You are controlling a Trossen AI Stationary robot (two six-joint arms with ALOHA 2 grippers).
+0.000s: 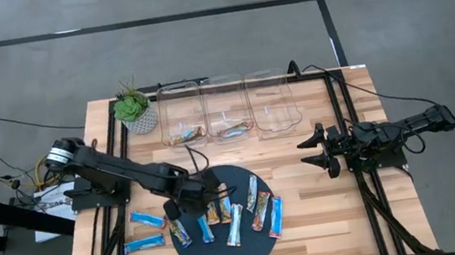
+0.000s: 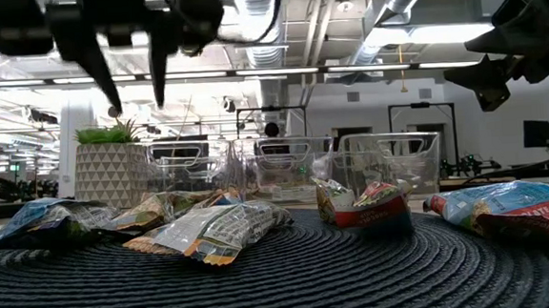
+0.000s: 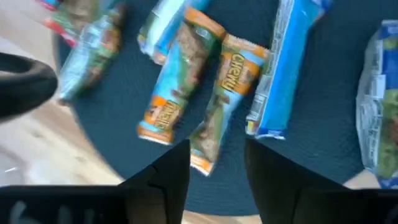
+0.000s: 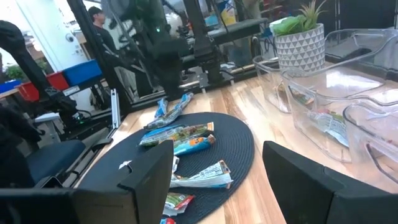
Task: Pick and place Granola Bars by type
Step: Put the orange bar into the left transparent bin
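Observation:
Several granola bars lie flat on a dark round mat (image 1: 225, 242): brown-orange-green ones (image 3: 214, 118), (image 3: 177, 81), bright blue ones (image 3: 280, 74) and silvery ones (image 1: 236, 224). Two blue bars (image 1: 147, 219) lie on the table to the left of the mat. My left gripper (image 3: 217, 168) is open and hovers above the mat's left part (image 2: 135, 86); its fingers stand on either side of the near end of a multicoloured bar, clear of it. My right gripper (image 1: 315, 153) is open and empty, above the table to the right of the mat.
Three clear bins (image 1: 227, 110) stand in a row at the table's far edge. The left bin (image 1: 185, 136) and the middle bin (image 1: 233, 129) each hold a bar. A potted plant (image 1: 136, 111) stands to their left. Bare wood lies between the mat and the bins.

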